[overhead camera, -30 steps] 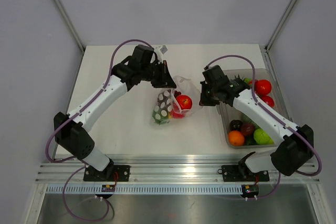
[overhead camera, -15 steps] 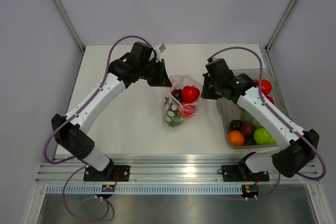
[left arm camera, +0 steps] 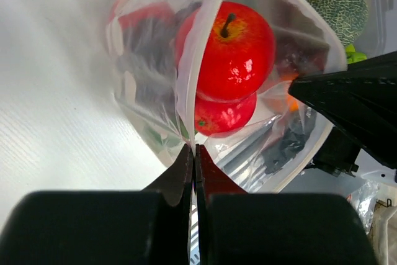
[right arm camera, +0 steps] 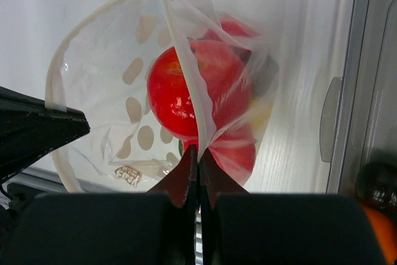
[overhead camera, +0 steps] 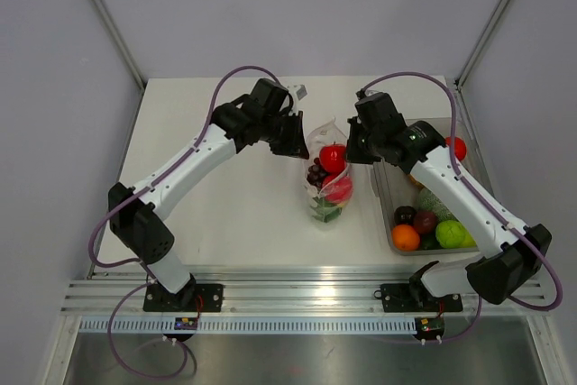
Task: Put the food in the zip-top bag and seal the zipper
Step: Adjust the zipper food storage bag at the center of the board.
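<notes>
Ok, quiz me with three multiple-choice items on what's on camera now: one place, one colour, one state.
1. Where is the bag? A held between the two grippers, beside the tray; B inside the tray; C lying flat, untouched.
2. The apple at the bag's mouth is: A blue; B red; C white.
3. The grippers are: A both open; B both shut on the bag's rim; C one holding the apple.
Answers: A, the top view shows left gripper and right gripper holding it up; B, glossy red in both wrist views; B, each wrist view shows plastic pinched tight.
</notes>
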{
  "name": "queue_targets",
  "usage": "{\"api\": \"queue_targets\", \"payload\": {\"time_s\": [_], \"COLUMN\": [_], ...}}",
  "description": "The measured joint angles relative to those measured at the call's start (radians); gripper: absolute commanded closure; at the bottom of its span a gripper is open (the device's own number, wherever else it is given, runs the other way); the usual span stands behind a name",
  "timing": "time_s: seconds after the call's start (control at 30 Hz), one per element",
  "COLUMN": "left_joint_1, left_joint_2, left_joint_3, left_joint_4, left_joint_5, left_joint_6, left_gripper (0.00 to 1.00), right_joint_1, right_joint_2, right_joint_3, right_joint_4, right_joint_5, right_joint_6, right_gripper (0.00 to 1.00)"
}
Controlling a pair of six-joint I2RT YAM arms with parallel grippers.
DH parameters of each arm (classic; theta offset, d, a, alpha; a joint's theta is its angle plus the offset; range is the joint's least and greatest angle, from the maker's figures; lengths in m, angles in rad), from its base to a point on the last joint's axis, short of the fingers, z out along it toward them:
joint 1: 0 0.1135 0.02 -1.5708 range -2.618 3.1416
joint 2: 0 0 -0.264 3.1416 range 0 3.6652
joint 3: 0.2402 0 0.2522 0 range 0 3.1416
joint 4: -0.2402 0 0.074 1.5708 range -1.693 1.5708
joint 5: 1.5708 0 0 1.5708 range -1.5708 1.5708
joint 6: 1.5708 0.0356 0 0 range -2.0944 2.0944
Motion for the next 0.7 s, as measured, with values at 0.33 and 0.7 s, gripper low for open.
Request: {"api": "queue_targets", "payload": {"time_s": [0.33, 0.7], "left_joint_1": [-0.056, -0.055], "left_joint_2": [0.013, 0.013], "left_joint_3": [0.023, 0.012], "left_joint_4": [0.047, 0.108], "left_joint_5": [0.071, 0.095], "left_joint_6": [-0.029, -0.057], "left_gripper": [1.0, 1.0], "right_joint_1": [0.023, 0.053], "right_joint_2": [0.018, 0.047], "right_joint_3": [0.003, 0.013], "right_joint_4": [0.029, 0.077], "right_joint_5": [-0.095, -0.124], "right_joint_6": [0.014, 0.014], "right_gripper": [1.0, 0.7]}}
